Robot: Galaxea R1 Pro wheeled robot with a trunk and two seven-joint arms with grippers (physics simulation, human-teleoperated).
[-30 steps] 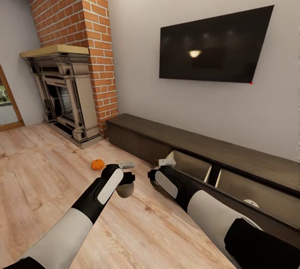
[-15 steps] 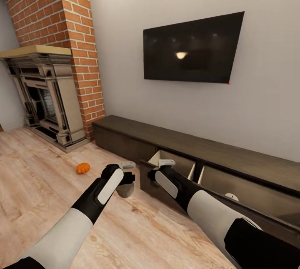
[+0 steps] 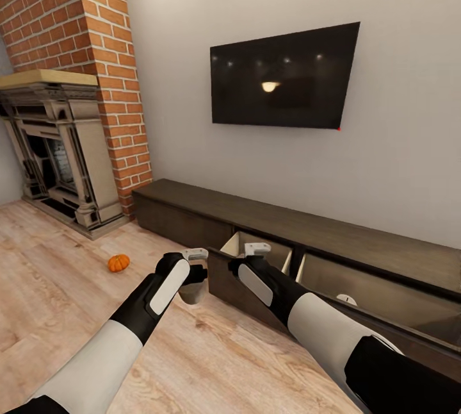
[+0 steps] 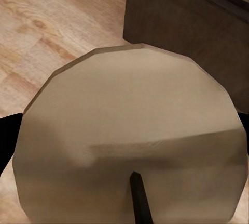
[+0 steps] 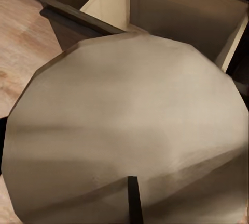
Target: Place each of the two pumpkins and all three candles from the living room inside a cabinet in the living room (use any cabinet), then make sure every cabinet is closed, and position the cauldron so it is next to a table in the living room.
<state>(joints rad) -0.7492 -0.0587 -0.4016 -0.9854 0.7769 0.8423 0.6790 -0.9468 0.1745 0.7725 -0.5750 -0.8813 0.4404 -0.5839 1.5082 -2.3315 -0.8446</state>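
My left gripper (image 3: 195,268) is shut on an off-white candle (image 3: 192,290) held above the wooden floor; its beige wick end shows up close as the candle (image 4: 129,141). My right gripper (image 3: 256,250) is shut on another candle (image 5: 129,130), just over the front corner of an open drawer (image 5: 181,11). The long dark brown cabinet (image 3: 333,231) runs along the wall with two drawers pulled out. One orange pumpkin (image 3: 118,263) lies on the floor to the left of my left arm. The cauldron is out of view.
A small pale round thing (image 3: 346,299) sits in the right open drawer. The open drawer front (image 3: 227,282) juts into the floor space beside my left gripper. A grey fireplace (image 3: 57,145) and brick chimney (image 3: 102,49) stand at left; a television (image 3: 282,77) hangs above the cabinet.
The whole view has swung to the right, so the fireplace, pumpkin and cabinet sit further left in the picture. Both arms keep the same pose, each still holding its candle.
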